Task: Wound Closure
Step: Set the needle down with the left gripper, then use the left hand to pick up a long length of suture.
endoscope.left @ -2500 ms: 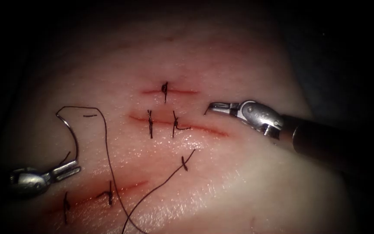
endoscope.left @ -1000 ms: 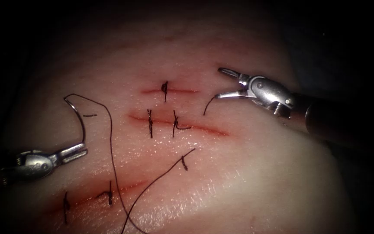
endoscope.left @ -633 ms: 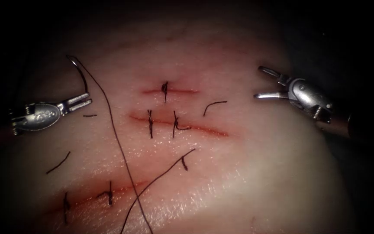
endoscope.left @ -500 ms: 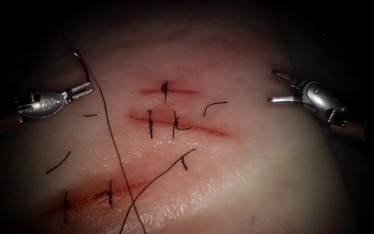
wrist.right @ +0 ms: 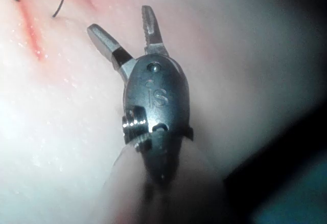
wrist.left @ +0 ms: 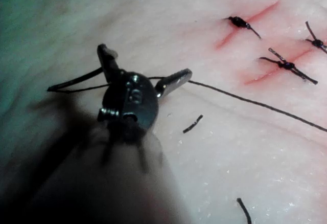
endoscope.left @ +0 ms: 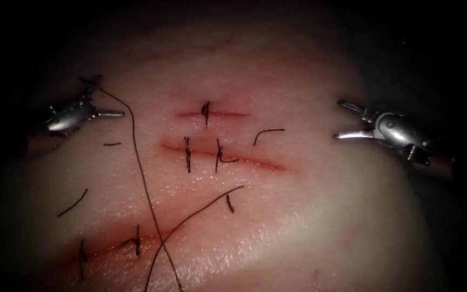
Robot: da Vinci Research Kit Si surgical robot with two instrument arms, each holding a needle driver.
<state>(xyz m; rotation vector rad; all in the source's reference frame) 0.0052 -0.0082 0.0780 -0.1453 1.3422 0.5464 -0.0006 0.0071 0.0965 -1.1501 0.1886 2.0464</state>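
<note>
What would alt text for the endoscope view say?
Two needle drivers hang over the tissue with its stitched cuts. The right tool, right of the cuts, has open, empty jaws. The left tool, left of them, has open jaws with the needle at them, not in the tissue, its thread trailing down.

Darkness all round a central pool of light; teal surface beyond.

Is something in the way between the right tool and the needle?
Nothing tall. Between the right tool, jaws open and empty, and the needle beside the left tool lie flat stitches and a cut thread end on the tissue.
</note>
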